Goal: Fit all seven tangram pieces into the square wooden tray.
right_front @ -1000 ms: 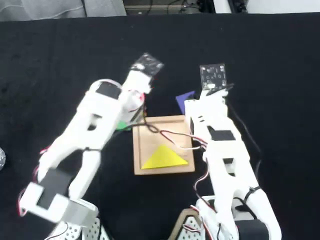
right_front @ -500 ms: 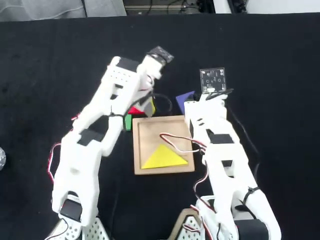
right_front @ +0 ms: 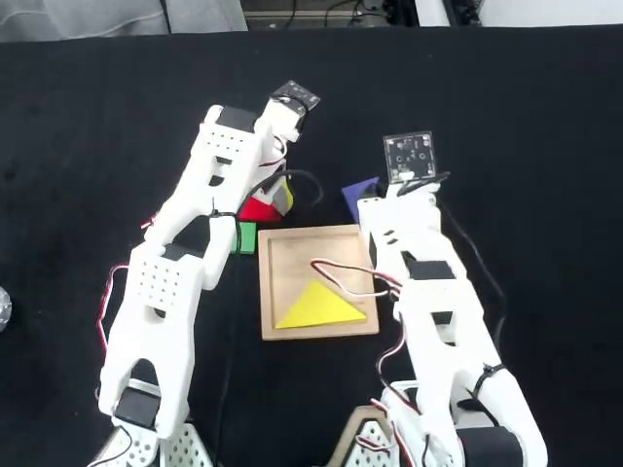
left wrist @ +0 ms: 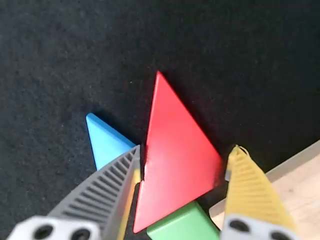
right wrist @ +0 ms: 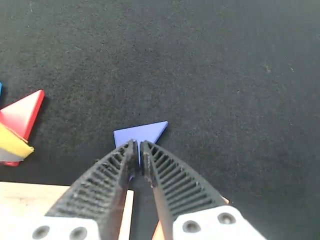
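Note:
The square wooden tray (right_front: 273, 255) holds a yellow triangle (right_front: 319, 305). Just behind its far left corner lies a red triangle (left wrist: 175, 155), with my left gripper (left wrist: 187, 150) open and low over it, one finger on each side. A light blue piece (left wrist: 104, 140) and a green piece (left wrist: 182, 226) lie against the red one; the green piece (right_front: 244, 237) touches the tray's left side. My right gripper (right wrist: 138, 145) is shut, its tips at the near edge of a dark blue triangle (right wrist: 141, 133) behind the tray's far right corner.
Both arms stretch forward on either side of the tray over a black cloth table (right_front: 506, 117). Red and white cables (right_front: 336, 268) hang across the tray. Open cloth lies to the far left and far right.
My left arm has swung right and forward, bringing its gripper down around the red triangle. The right arm has hardly moved.

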`<state>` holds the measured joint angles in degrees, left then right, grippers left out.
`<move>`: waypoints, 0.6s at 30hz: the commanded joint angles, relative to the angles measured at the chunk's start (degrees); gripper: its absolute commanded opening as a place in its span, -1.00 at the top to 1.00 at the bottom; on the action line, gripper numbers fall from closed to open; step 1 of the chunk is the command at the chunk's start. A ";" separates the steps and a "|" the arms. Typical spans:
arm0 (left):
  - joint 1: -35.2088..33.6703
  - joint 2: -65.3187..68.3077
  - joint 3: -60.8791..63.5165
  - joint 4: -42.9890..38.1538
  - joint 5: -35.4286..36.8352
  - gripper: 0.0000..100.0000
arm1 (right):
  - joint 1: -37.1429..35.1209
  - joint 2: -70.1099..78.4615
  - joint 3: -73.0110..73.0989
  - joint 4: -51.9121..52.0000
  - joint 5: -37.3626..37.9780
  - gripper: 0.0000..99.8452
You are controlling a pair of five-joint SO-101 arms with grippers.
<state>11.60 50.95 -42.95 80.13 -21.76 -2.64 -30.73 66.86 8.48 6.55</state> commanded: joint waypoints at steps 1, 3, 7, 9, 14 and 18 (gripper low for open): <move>-0.31 -0.88 -2.86 2.37 -1.05 0.45 | 0.35 -1.98 -0.13 -1.32 0.88 0.97; -0.04 -1.14 -2.86 5.36 -4.66 0.45 | 0.35 -1.98 -0.13 -1.32 0.97 0.97; -0.22 -1.14 -2.95 7.56 -6.95 0.35 | 0.35 -1.98 -0.13 -1.32 0.97 0.97; -0.31 -1.05 -2.95 7.91 -6.95 0.34 | 0.35 -1.98 -0.13 -1.32 0.97 0.97; -0.40 -1.23 -3.21 9.58 -7.56 0.34 | 0.35 -1.98 -0.13 -1.32 0.97 0.97; -0.40 -0.53 -2.33 9.76 -11.96 0.34 | 0.35 -1.98 -0.13 -1.32 0.97 0.97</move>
<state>11.34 51.03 -43.03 89.10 -30.29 -2.64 -30.73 67.03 8.48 6.99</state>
